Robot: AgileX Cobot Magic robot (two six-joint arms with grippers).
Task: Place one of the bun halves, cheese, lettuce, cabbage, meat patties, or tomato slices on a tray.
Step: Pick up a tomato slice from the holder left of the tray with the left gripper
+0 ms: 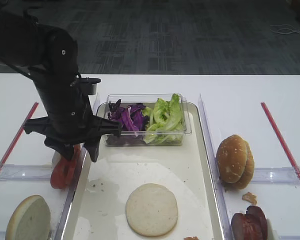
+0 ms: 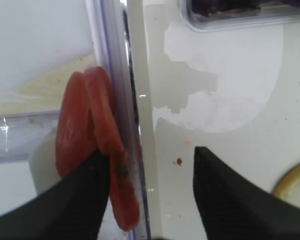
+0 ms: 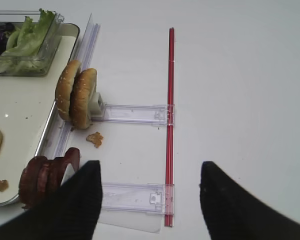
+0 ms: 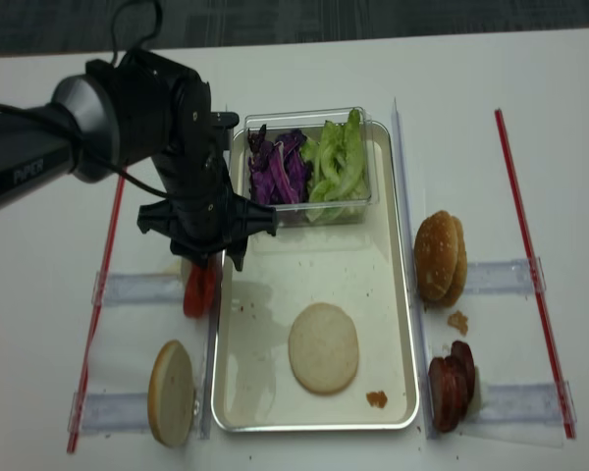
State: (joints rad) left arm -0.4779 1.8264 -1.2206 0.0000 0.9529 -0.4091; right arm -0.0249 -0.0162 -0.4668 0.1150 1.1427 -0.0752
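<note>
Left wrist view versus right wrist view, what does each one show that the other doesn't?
Only the left wrist view shows the tomato slices standing on edge beside the tray's rim, with the open left pincer straddling that rim. Only the right wrist view shows the crusted bun halves, the meat patties, the lettuce and the open right pincer. Both show the tray and the flat bun half on it.

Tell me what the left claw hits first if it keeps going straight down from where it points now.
Most likely the tomato slices: the open left claw straddles them and the tray rim, one finger at the slices. Depth is unclear; the rim could come first.
</note>
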